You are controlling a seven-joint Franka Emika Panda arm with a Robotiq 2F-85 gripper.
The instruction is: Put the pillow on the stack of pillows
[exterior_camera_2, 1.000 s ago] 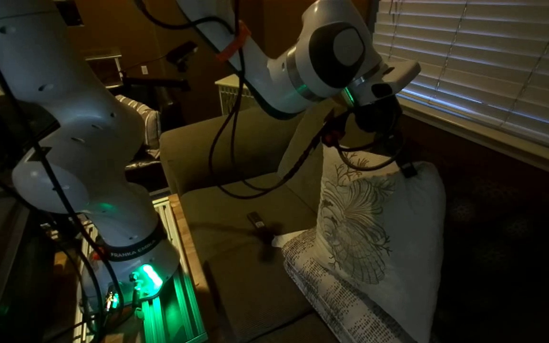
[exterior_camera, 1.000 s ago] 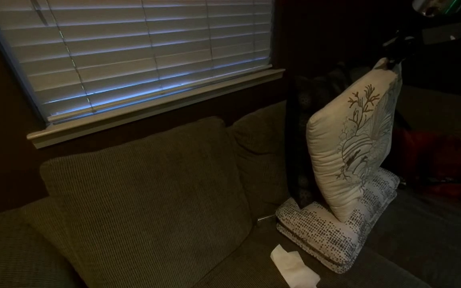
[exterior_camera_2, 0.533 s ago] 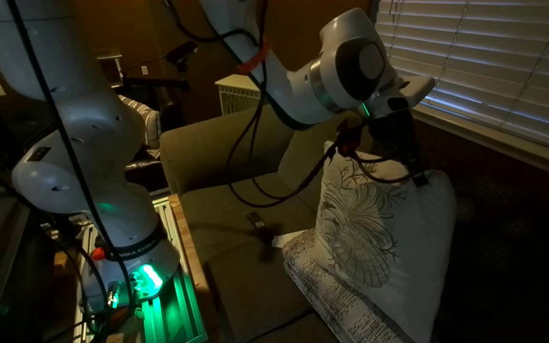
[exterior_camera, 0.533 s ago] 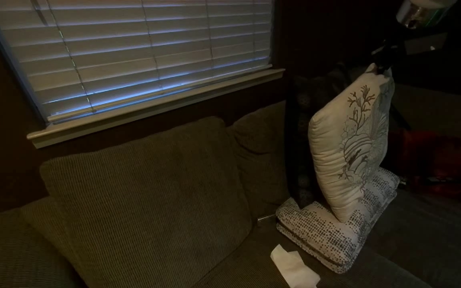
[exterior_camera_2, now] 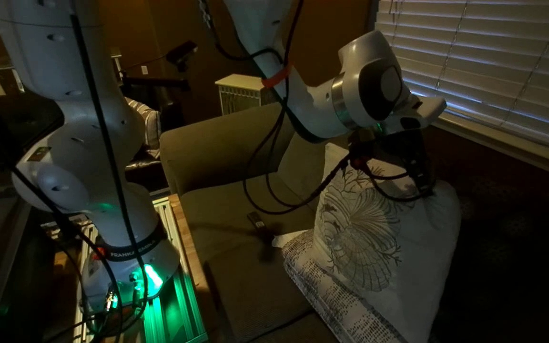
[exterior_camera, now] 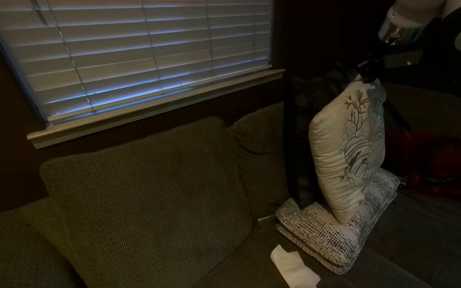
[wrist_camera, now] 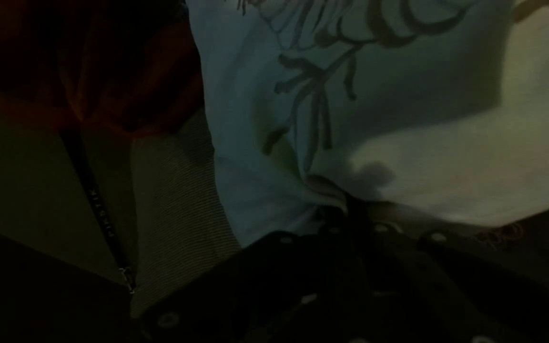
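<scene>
- In an exterior view, the pillow (exterior_camera: 346,156) is seen standing on edge, not flat. Its low corner is set on the stack of pillows (exterior_camera: 314,230), right on the pale pillow (exterior_camera: 334,242). Its top is held by the gripper (exterior_camera: 369,79), so the pillow lies below the grip (it looks square, so no long side is plain, but its face runs up and down). The dark pillow (exterior_camera: 299,152) is partly hidden behind it; whether the two touch cannot be told.
- In an exterior view, the sewn face is shown almost head-on. The top edge is pinched near the corner on the side of the blinds (exterior_camera_2: 479,66). The dark pillow is seen past it, on that same side. Only one robot arm (exterior_camera_2: 320,107) is shown, so no nearer hand has to be picked.
- In the wrist view, the gripper is clamped on a small fold at the pillow's edge (a dim view, but the fold is plain). It is judged that the pillow should be tipped over from its base, with its top swung down, before it is let go. If it is dropped as it stands, it might flop off the stack.
</scene>
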